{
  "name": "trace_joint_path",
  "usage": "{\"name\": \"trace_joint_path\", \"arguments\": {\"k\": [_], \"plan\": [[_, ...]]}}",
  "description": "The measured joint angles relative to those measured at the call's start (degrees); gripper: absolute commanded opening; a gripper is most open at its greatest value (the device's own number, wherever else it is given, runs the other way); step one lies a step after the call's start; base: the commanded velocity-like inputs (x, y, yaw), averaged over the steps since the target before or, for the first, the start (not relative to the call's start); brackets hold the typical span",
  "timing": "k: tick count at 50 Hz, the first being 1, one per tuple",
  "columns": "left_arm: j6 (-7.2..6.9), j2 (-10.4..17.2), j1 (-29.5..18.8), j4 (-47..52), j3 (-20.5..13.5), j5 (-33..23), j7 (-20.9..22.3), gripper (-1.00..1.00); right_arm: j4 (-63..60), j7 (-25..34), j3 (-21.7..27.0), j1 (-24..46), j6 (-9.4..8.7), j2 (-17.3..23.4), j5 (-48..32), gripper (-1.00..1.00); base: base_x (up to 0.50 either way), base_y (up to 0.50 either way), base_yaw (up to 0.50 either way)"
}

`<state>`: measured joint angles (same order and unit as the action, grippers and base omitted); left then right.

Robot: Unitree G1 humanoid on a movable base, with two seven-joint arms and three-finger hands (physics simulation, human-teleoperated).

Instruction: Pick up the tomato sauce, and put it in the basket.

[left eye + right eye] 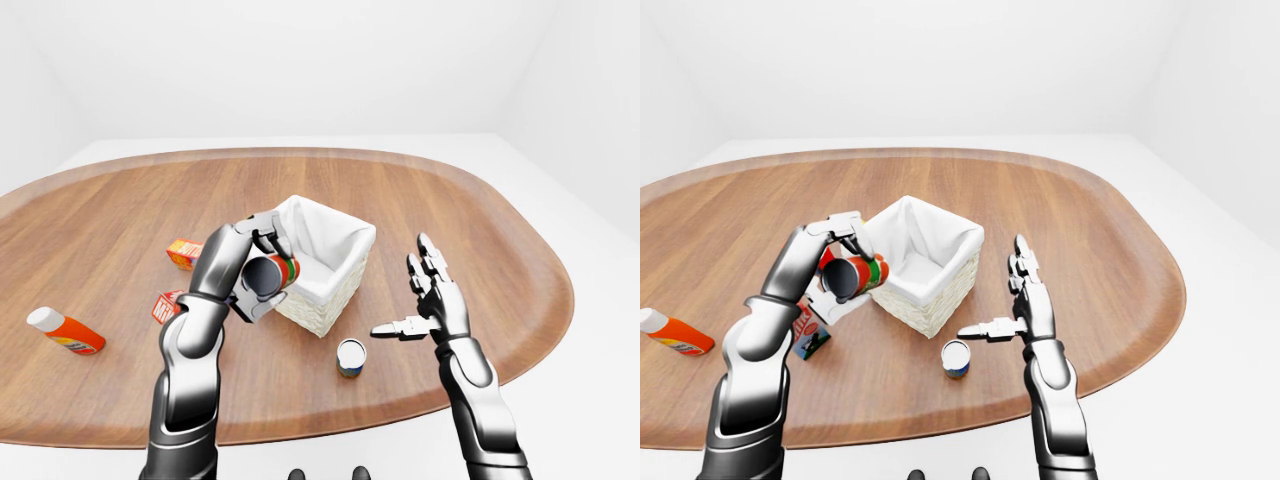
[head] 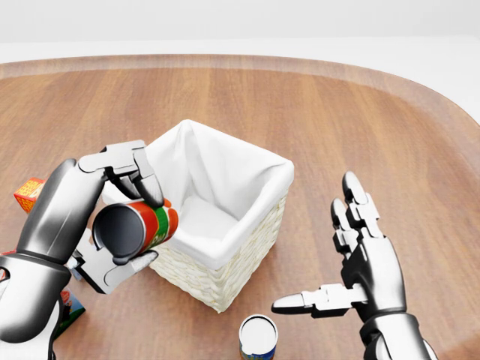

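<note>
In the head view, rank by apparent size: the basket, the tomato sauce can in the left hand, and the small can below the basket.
1. basket
2. tomato sauce can, held nearer the camera, so possibly flattered
3. small can, partly cropped at the bottom edge

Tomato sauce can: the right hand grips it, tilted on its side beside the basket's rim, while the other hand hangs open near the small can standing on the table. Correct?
Wrong hand. In the head view the left hand grips the tomato sauce can, tilted on its side beside the basket rim. The right hand is the open one, near the small can standing on the table.
</note>
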<state>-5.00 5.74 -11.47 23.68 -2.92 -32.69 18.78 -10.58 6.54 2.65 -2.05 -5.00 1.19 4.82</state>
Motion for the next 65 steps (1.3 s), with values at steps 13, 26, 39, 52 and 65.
{"name": "trace_joint_path", "arguments": {"k": [13, 26, 39, 52, 65], "plan": [[0.0, 1.0, -4.4, -4.3, -0.4, 0.6, -0.4, -1.0, 0.3, 0.0, -0.1, 0.0, 0.0, 0.0, -0.1, 1.0, 0.0, 0.0, 0.0], [0.0, 2.5, -10.6, -13.6, -0.7, 1.8, -2.2, -1.0, 0.4, -0.1, -0.1, 0.0, 0.0, 0.0, -0.1, 1.0, 0.0, 0.0, 0.0], [0.0, 4.0, -18.1, -26.6, -0.7, 2.9, -5.0, -1.0, 1.0, -0.1, 0.0, 0.2, 0.0, 0.0, -0.1, 1.0, 0.0, 0.0, 0.0], [0.0, 4.5, -23.9, -36.9, -0.3, 3.4, -7.1, -1.0, 1.1, -0.1, 0.2, 0.4, 0.0, 0.1, 0.1, 1.0, 0.0, 0.0, 0.0], [0.0, 4.5, -28.8, -45.4, 0.4, 3.2, -8.8, -1.0, 1.1, -0.2, 0.4, 0.7, 0.0, 0.2, 0.2, 1.0, 0.0, 0.0, 0.0]]}}
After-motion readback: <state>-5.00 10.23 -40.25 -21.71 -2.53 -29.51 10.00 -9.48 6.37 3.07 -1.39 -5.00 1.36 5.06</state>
